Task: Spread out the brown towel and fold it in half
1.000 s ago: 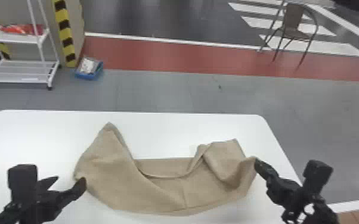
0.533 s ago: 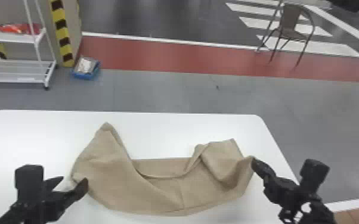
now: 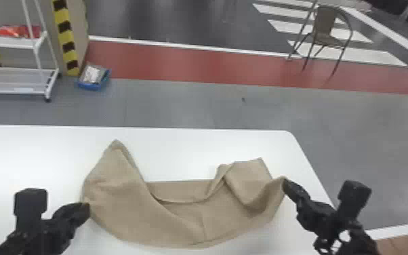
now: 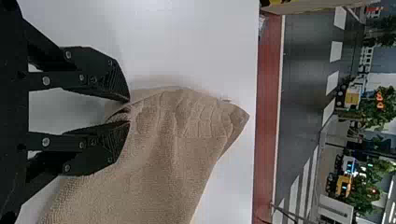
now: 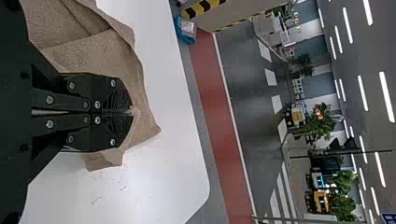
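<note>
The brown towel [image 3: 179, 217] lies rumpled (hardly flat, I'd say) on the white table [image 3: 179, 152], the right gripper [image 3: 285, 184] pinching its right edge, the left gripper's [image 3: 86, 207] fingers [image 4: 100, 77] narrowly apart around a fold.

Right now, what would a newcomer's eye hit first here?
The brown towel, rumpled across the white table, one corner pointing at the far edge. Then the black grippers at its two sides: left gripper at its left edge, right gripper shut on its right part. Behind the table, the red floor strip stands out against the grey.
</note>
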Robot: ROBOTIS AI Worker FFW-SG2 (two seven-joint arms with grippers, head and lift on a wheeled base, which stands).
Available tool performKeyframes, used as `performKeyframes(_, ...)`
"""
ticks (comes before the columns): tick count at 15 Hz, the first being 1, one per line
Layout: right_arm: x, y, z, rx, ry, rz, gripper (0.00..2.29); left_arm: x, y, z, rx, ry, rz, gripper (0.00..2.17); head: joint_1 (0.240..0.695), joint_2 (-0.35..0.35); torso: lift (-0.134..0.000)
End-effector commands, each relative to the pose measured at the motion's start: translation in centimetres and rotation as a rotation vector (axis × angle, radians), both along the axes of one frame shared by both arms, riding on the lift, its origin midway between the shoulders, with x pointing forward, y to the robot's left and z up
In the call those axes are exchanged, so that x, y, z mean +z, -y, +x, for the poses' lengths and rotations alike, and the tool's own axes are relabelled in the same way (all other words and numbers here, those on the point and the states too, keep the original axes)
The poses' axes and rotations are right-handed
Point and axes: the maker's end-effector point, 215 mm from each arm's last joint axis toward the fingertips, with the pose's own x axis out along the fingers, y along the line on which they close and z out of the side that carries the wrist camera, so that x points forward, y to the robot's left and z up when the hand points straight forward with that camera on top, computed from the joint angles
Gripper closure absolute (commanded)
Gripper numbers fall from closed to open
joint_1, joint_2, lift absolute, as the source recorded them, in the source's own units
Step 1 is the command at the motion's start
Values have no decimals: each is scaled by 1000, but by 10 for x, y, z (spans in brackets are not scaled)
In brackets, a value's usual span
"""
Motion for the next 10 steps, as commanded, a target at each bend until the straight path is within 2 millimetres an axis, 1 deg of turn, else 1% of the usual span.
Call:
performKeyframes(1,3,0,-2,0,5,-1,1771,19,-2,-10,3,9,-10,1096,695,-247,0)
performKeyframes(2,5,-1,-1,3,6,-2,1771,29,-3,-14,2,9,-19,1099,695,-248,0)
performKeyframes(3,8,-2,0,5,10,-4,1771,39,-7,-19,12,5,-26,1440,695,-250,0)
performKeyframes(5,11,-4,1,10,13,-4,1771,59,-10,-24,23,12,-55,1467,695,-245,0)
performKeyframes(6,12,-6,2,13,16,-5,1771,67,-16,-26,34,22,-55,1470,695,-242,0)
performKeyframes(7,14,-6,2,14,19,-6,1771,72,-18,-31,36,18,-54,1470,695,-239,0)
performKeyframes(8,18,-6,2,15,26,-6,1771,82,-29,-38,51,17,-46,1470,695,-236,0)
performKeyframes(9,22,-5,2,13,34,-4,1771,92,-36,-46,59,10,-37,1467,695,-227,0)
performKeyframes(10,25,-2,2,8,40,-7,1774,96,-47,-53,72,-8,-16,1470,695,-221,0)
